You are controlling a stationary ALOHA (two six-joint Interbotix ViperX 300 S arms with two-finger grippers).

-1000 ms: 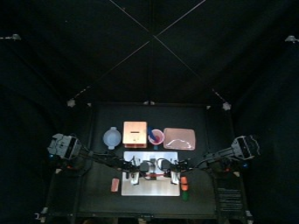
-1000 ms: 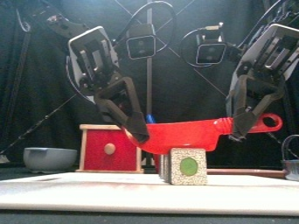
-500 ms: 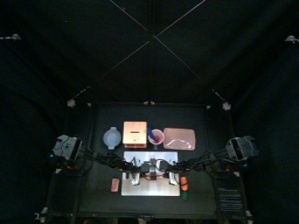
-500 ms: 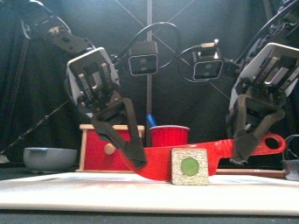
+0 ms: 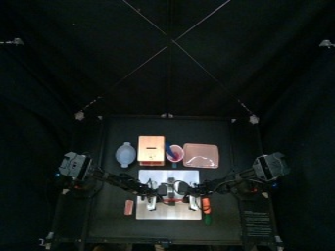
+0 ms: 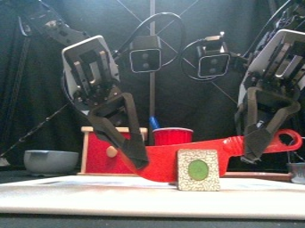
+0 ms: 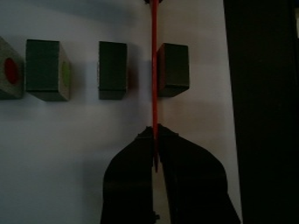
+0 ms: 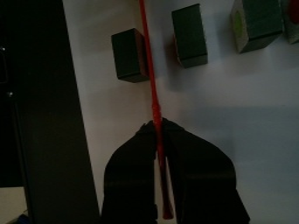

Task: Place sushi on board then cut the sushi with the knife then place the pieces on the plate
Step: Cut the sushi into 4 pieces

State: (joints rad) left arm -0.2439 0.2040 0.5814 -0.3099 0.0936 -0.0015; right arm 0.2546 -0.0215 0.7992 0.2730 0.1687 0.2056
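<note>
A red toy knife (image 6: pixel 233 143) hangs low over the white cutting board (image 6: pixel 107 198), held at both ends. My left gripper (image 6: pixel 137 160) is shut on its blade end, and my right gripper (image 6: pixel 252 151) is shut on its handle end. One cut sushi piece (image 6: pixel 198 171) stands on the board in front of the knife, its green centre facing forward. In the left wrist view the knife (image 7: pixel 153 61) runs beside a row of separated dark sushi pieces (image 7: pixel 114 68). The right wrist view shows the knife (image 8: pixel 146 61) between two pieces (image 8: pixel 128 44).
Behind the board stand the blue-grey bowl (image 5: pixel 124 152), the wooden box with a red drawer front (image 5: pixel 152 149), the red cup (image 5: pixel 175 152) and the pink tray (image 5: pixel 201 154). Small toy foods lie at the board's left (image 5: pixel 129 207) and right (image 5: pixel 210 207).
Both grippers have come down with the knife. Its blade has dropped from about the level of the sushi piece's top to behind the piece, near the board.
</note>
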